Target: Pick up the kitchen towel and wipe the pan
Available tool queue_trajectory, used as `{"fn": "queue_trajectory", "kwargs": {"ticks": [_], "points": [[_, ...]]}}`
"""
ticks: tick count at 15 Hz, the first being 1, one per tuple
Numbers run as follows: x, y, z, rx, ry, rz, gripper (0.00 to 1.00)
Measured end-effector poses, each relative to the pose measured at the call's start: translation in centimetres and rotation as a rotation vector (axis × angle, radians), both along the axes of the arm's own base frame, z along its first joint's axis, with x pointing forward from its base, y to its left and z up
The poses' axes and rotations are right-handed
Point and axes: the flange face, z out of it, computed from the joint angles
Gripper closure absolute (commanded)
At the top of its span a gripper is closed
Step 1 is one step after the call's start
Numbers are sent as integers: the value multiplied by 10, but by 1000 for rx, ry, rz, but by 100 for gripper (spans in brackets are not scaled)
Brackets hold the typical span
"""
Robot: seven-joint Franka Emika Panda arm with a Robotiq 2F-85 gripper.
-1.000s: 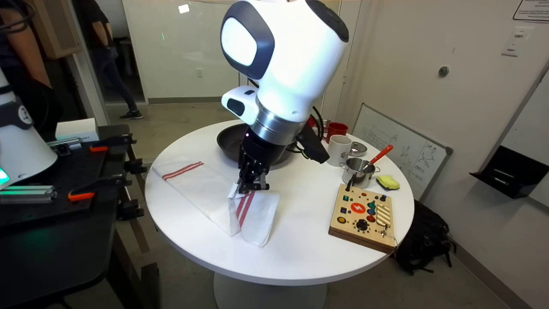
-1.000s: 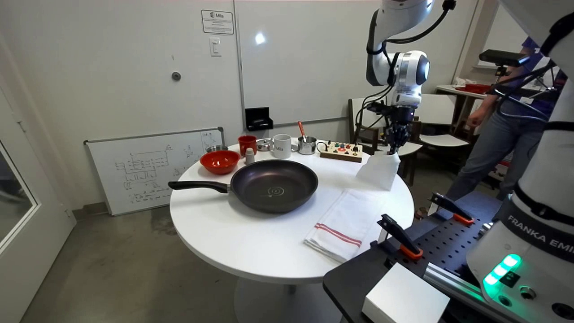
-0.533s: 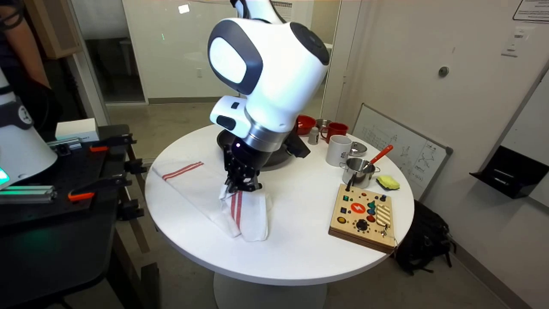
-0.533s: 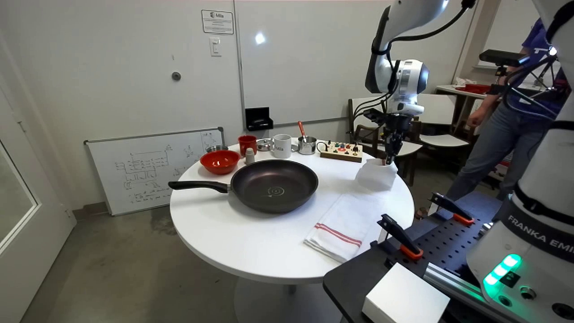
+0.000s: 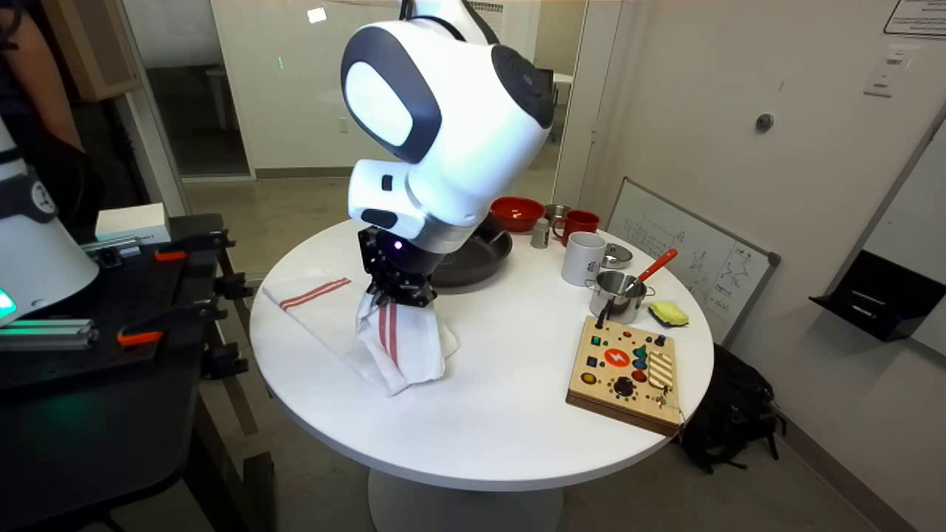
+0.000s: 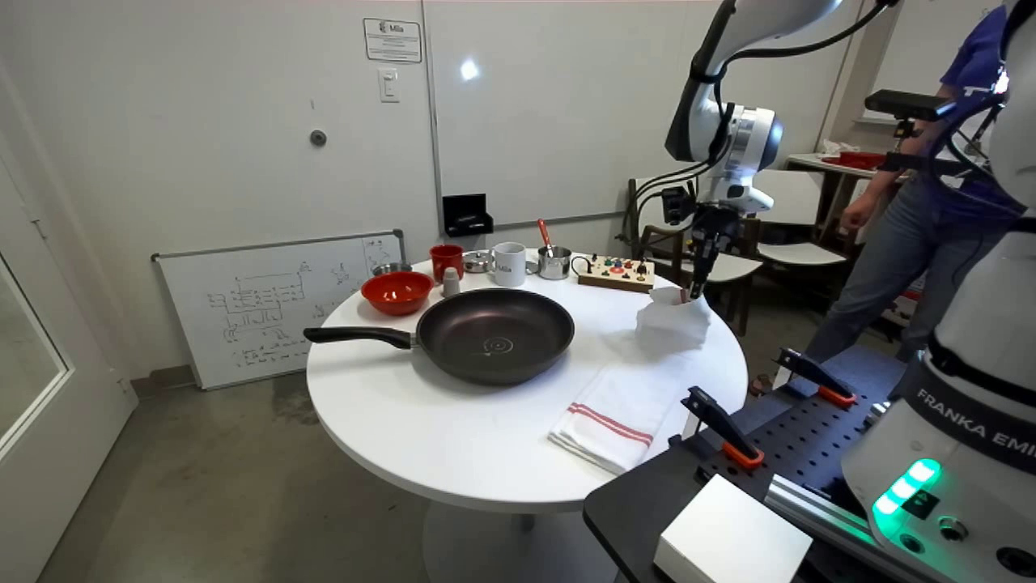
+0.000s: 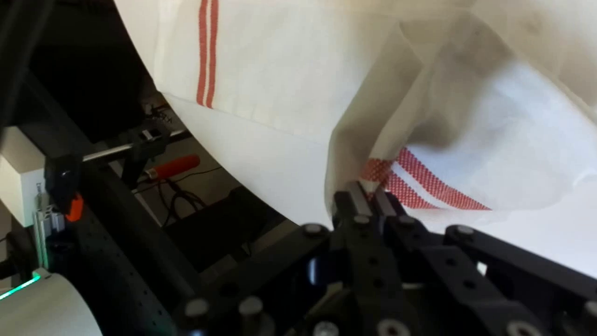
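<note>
Handle [image 6: 356,334]: far left in an exterior view, straight, its long axis pointing away from the gripper [image 6: 694,295] and reaching the rim of the table [image 6: 453,441].
Red bowl [image 6: 396,293]: just behind the handle, near the pan [image 6: 495,348].
Pan: face up on the table; its round rim, not the handle, faces the kitchen towel [image 6: 635,389], with a gap between them.
Towel, flat part: right of the pan, 2 red stripes at the end toward the robot base [image 6: 943,445]; the long axis slants from there to the gripper, so the pan lies off to its side.
Towel, raised end: stands in a fold; whether its hem touches the table I cannot tell.
Gripper: above that fold, pinched narrow on the towel at its other stripes, as the wrist view shows.
Coming move: probably sideways, leftward here, gripper to pan; the 1 arm [image 6: 753,129] must do it, and the flat part will likely trail.
</note>
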Motion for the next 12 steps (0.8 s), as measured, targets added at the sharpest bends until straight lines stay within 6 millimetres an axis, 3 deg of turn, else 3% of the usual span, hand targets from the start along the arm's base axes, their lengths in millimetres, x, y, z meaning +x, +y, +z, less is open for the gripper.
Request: {"fn": "queue_trajectory", "kwargs": {"ticks": [6, 12], "points": [[2, 49, -14, 100, 53, 168, 97], [1, 63, -16, 134, 67, 179, 98]]}}
